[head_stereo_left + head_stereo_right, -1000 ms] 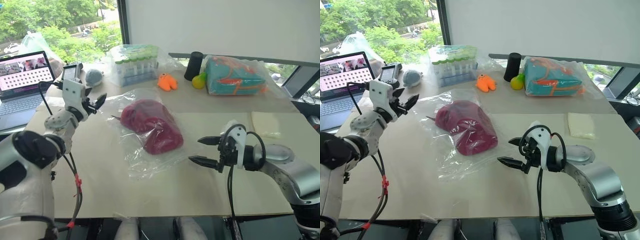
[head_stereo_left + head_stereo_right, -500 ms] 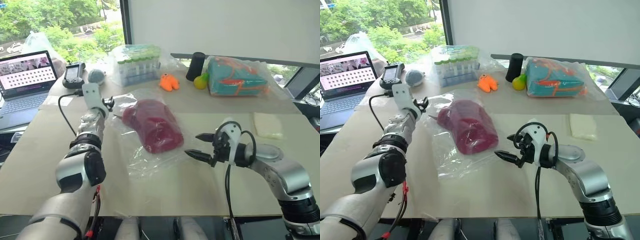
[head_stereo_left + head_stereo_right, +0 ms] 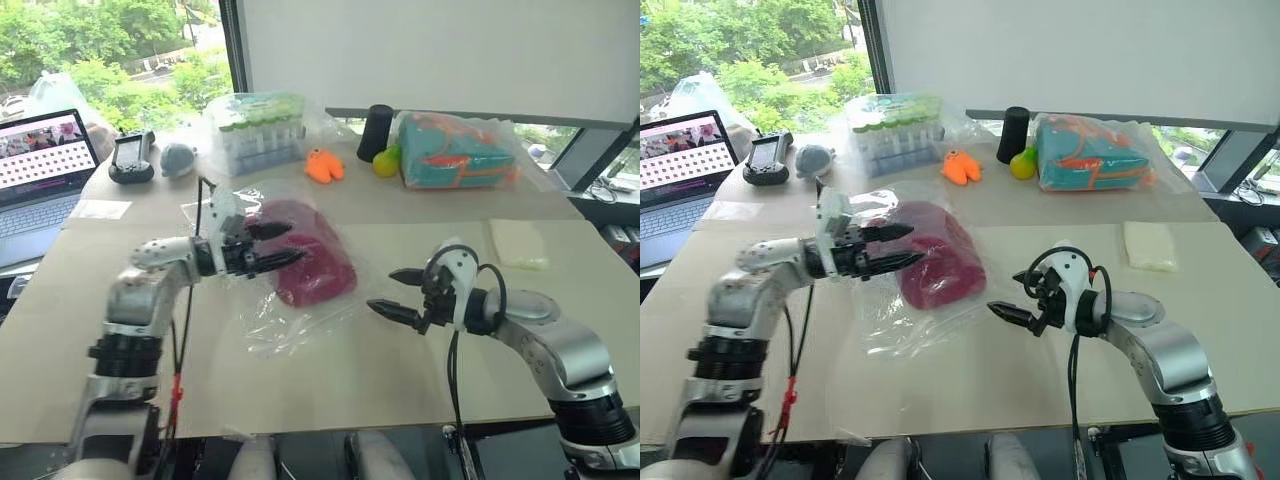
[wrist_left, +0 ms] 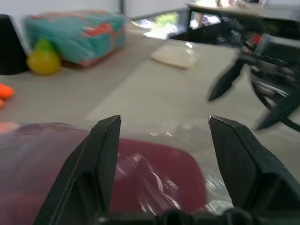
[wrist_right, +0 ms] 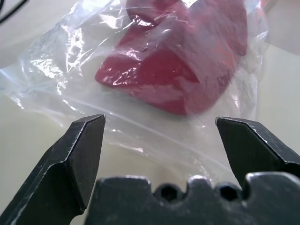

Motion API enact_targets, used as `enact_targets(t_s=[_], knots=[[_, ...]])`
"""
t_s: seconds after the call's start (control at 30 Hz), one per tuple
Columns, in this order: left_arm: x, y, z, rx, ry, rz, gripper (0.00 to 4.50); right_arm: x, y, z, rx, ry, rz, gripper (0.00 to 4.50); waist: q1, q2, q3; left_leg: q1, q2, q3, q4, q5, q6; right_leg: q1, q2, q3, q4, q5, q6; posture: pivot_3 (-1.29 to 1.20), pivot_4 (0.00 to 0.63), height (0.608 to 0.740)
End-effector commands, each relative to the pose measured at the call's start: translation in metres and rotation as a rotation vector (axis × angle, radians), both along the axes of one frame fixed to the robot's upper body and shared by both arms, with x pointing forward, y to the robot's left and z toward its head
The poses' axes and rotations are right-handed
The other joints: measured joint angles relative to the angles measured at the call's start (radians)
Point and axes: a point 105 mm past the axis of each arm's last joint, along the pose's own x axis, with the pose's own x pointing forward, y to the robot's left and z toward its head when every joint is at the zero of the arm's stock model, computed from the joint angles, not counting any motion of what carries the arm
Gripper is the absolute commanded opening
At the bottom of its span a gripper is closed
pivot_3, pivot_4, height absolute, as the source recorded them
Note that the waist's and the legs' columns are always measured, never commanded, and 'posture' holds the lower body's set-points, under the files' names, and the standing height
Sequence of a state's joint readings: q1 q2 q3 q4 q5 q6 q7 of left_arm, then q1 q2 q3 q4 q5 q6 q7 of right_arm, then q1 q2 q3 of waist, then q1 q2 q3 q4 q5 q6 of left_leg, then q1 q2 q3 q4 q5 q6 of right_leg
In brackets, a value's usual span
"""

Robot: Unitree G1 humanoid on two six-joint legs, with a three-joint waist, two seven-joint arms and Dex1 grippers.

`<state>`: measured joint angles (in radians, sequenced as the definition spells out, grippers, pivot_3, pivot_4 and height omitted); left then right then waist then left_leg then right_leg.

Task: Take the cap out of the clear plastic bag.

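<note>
The cap (image 3: 305,262) lies inside the clear plastic bag (image 3: 290,310) near the middle of the bench (image 3: 400,380), with the bag spread flat and reaching past the cap toward the robot. The left claw (image 3: 272,244) hovers level over the cap's left side, its two black fingers spread apart with nothing between them; whether the tips touch the plastic I cannot tell. The right claw (image 3: 398,294) sits just beside the bag's right edge, pointing at it, jaws wide open and empty.

The cap looks soft and light, a fabric crown that will crush and fold under a pinch, with a stiffer curved brim that should give a firmer hold. The bag is thin, crinkly and slick, so it will likely slide on the bench and bunch up rather than stay put, and a pinch on the cap through the film would grab both together. A sensible hold would be one claw pinning or lifting the loose film well away from the cap, and the other reaching in through the mouth to take the brim or the crown's edge. Where the mouth lies is not clear from these views
</note>
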<state>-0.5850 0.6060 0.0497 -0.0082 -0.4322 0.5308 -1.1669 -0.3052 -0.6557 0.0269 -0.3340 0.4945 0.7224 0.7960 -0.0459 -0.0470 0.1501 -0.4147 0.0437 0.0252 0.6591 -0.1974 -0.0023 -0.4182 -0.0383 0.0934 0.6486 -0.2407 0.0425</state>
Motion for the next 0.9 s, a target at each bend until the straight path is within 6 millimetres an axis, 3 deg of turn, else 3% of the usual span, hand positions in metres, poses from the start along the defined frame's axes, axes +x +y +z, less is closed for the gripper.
enact_targets(t_s=[0.03, 0.23, 0.47, 0.63, 0.9], knots=[[-0.015, -0.003, -0.002, 0.079, -0.007, -0.103, 3.21, 0.0, 0.0, 0.019, 0.004, -0.075, 0.042, 4.5, 0.001, 0.0, 0.0, 0.0, 0.0, 0.0, 0.0, 0.0, 0.0, 0.0, 0.0, 0.0, 0.0, -0.001, 0.001, 0.0, 0.15, 0.74], [-0.039, -0.026, -0.032, 0.272, -0.069, -0.248, 3.21, 0.0, -0.005, 0.02, -0.022, -0.079, 0.057, 4.5, 0.007, 0.0, 0.0, -0.003, 0.0, 0.001, 0.0, -0.001, 0.001, -0.002, 0.0, 0.001, -0.001, 0.001, -0.004, 0.0, 0.15, 0.74], [-0.06, -0.046, -0.051, 0.274, -0.072, -0.296, 3.21, -0.004, -0.01, 0.023, -0.037, -0.085, 0.053, 4.5, 0.005, 0.001, 0.0, -0.005, 0.0, 0.001, 0.0, -0.001, 0.001, -0.004, 0.0, 0.001, -0.001, 0.002, -0.004, 0.0, 0.15, 0.74], [-0.042, -0.048, -0.067, 0.357, -0.135, -0.188, 3.21, -0.005, -0.011, 0.023, -0.046, -0.088, 0.046, 4.5, 0.006, 0.001, 0.001, -0.004, 0.0, 0.001, 0.0, -0.001, 0.002, -0.003, 0.0, 0.001, -0.002, 0.001, -0.003, 0.0, 0.15, 0.74], [-0.042, -0.054, -0.083, 0.462, -0.172, -0.192, 3.21, -0.008, -0.013, 0.026, -0.041, -0.093, 0.033, 4.5, 0.006, 0.001, 0.001, -0.005, 0.0, 0.001, 0.0, -0.001, 0.002, -0.004, 0.0, 0.001, -0.002, 0.001, -0.004, 0.0, 0.15, 0.74]])
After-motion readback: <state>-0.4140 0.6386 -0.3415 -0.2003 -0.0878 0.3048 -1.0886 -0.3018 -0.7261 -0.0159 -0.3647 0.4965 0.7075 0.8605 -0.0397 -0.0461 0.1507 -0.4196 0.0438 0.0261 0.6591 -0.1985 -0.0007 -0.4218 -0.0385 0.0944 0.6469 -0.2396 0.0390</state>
